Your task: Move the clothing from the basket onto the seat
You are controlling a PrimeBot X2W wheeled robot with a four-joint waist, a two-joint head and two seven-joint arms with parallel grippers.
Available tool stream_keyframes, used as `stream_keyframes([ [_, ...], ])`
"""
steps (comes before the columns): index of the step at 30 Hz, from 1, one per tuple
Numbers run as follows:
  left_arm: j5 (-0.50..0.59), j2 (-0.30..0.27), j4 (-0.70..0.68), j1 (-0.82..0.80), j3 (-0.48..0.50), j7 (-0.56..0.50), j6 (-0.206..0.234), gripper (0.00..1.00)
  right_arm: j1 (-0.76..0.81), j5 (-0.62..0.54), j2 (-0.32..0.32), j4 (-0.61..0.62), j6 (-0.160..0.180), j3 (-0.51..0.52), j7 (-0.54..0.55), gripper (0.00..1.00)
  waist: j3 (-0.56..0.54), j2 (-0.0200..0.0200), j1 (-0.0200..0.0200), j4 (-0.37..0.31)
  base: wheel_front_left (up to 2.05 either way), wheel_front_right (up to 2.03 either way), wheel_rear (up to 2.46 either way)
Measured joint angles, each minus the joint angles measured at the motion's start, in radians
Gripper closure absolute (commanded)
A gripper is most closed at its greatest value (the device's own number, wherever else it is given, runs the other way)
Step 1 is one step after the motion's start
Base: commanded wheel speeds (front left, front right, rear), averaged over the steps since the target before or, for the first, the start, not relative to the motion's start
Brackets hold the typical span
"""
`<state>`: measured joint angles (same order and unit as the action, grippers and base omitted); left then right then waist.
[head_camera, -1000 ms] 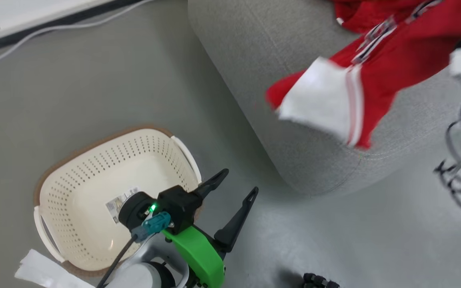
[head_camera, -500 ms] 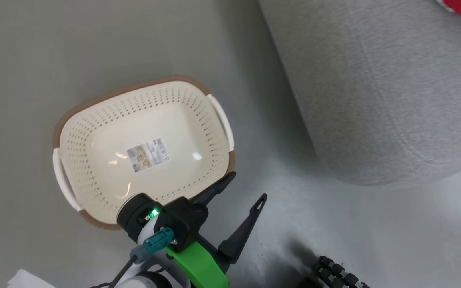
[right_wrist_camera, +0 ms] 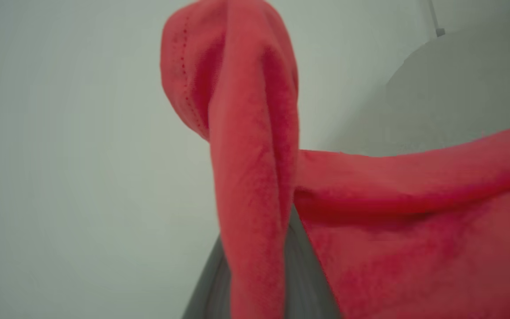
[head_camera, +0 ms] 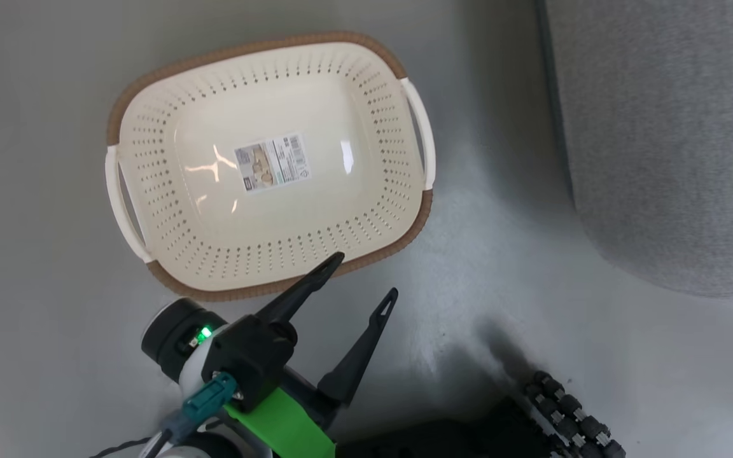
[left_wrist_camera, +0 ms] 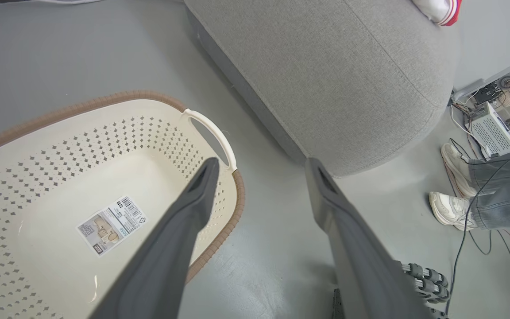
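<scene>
Though bare save its label (head_camera: 271,161), basket (head_camera: 245,254) by empty, wide-open left hand (head_camera: 366,275) (right hand (right_wrist_camera: 257,266) tight on clothing (right_wrist_camera: 414,230)).

Item: basket (head_camera: 245,254), cream and perforated, count 1. Fitted to the basket: white handles (head_camera: 418,133), count 2; paper label (head_camera: 272,161) on its floor, count 1. Grey seat (head_camera: 672,146) beside the basket, count 1. Red clothing (right_wrist_camera: 392,248): 1 mass seen close up, and 1 red-and-white scrap (left_wrist_camera: 436,6) on the seat, well apart from the basket; whether 1 garment or 2 cannot be told. Left gripper (head_camera: 366,275) by the basket rim, count 1; dark fingers (head_camera: 354,362), count 2. Pale shoes (left_wrist_camera: 452,208), well apart from the basket, count 2.
</scene>
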<state>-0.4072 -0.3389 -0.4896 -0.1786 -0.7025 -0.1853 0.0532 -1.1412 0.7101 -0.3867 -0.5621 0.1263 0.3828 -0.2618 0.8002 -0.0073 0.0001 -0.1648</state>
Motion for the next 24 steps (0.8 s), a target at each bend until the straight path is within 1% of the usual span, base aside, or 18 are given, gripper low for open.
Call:
stream_keyframes([
  [4,0.007,-0.011,-0.009,-0.001,0.024,0.001,0.0,0.0,0.002,-0.011,0.063,-0.044,0.0,-0.054,0.0,1.0,0.062,0.0,0.0,0.01,0.0,0.0,0.0],
  [7,0.007,-0.021,-0.004,-0.007,0.045,0.003,0.0,0.0,0.002,-0.064,0.099,-0.071,-0.003,-0.104,0.0,1.0,0.1,0.0,0.0001,0.007,0.0,0.0,0.0],
  [8,0.007,-0.024,-0.001,-0.01,0.05,0.007,0.0,0.0,0.002,-0.083,0.107,-0.072,-0.006,-0.115,0.0,0.85,0.108,0.0,0.0001,0.002,0.0,0.0,0.0],
  [9,0.006,-0.025,0.002,-0.014,0.054,0.013,0.0,0.0,0.002,-0.107,0.109,-0.073,-0.015,-0.129,0.0,0.8,0.113,0.0,0.0002,-0.004,0.0,0.0,0.0],
  [10,0.006,-0.026,0.005,-0.023,0.059,0.017,-0.001,0.0,0.002,-0.125,0.108,-0.072,-0.026,-0.138,0.0,0.54,0.117,0.0,0.0001,-0.011,0.0,0.0,0.0],
  [11,0.006,-0.026,0.007,-0.034,0.063,0.021,-0.002,0.0,0.002,-0.139,0.106,-0.069,-0.033,-0.144,0.0,0.05,0.12,0.0,0.0001,-0.018,0.0,0.0,0.0],
  [12,0.006,-0.026,0.01,-0.044,0.069,0.027,-0.002,0.0,0.002,-0.162,0.102,-0.068,-0.04,-0.155,0.0,0.0,0.121,0.0,0.0001,-0.026,0.0,0.0,0.0],
  [15,0.0,-0.024,0.026,-0.064,0.084,0.041,-0.011,0.0,0.002,-0.189,0.106,-0.059,-0.066,-0.167,0.0,0.0,0.114,0.0,0.0001,-0.049,0.0,0.0,0.0],
  [19,-0.022,-0.017,0.058,-0.082,0.102,0.07,-0.027,0.0,0.023,-0.241,0.106,-0.039,-0.091,-0.174,0.0,0.0,0.079,0.0,0.0,-0.078,0.0,0.0,0.0],
  [24,-0.064,0.011,0.096,-0.093,0.128,0.114,-0.032,0.0,0.077,-0.285,0.103,0.009,-0.121,-0.177,0.0,0.0,0.016,0.0,0.0,-0.113,0.0,0.0,0.0],
])
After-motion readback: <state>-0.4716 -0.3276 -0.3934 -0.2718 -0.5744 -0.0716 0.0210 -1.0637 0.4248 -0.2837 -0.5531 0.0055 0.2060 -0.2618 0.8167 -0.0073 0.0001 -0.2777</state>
